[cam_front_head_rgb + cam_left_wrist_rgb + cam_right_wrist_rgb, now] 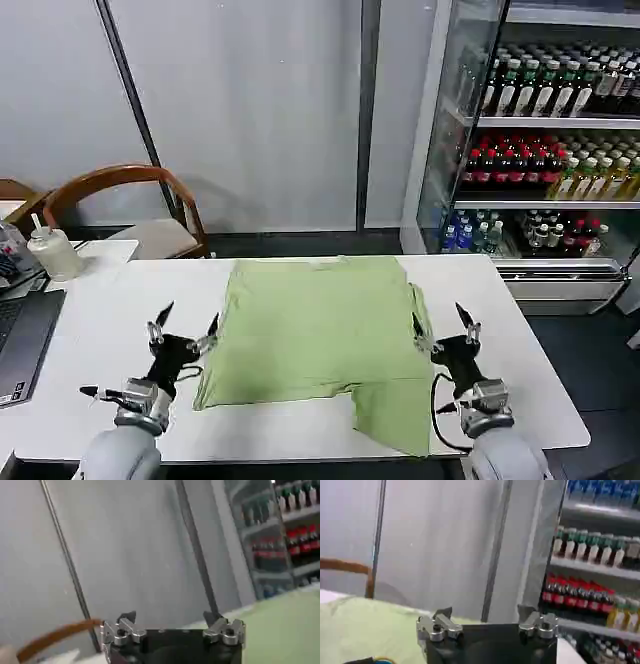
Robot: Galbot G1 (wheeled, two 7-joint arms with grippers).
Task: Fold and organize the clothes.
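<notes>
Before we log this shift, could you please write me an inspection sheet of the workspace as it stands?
Surface: white table, bare around the garment.
Job's things: light green shirt lying flat, partly folded, a flap lying toward the near edge.
Clutter: laptop and white bottle at the table's left end.
Grippers: left gripper open, beside the shirt's left edge; right gripper open, at its right edge.
Cables: black cable looped on the right arm.
Surroundings: wooden chair, drinks fridge, grey wall.
</notes>
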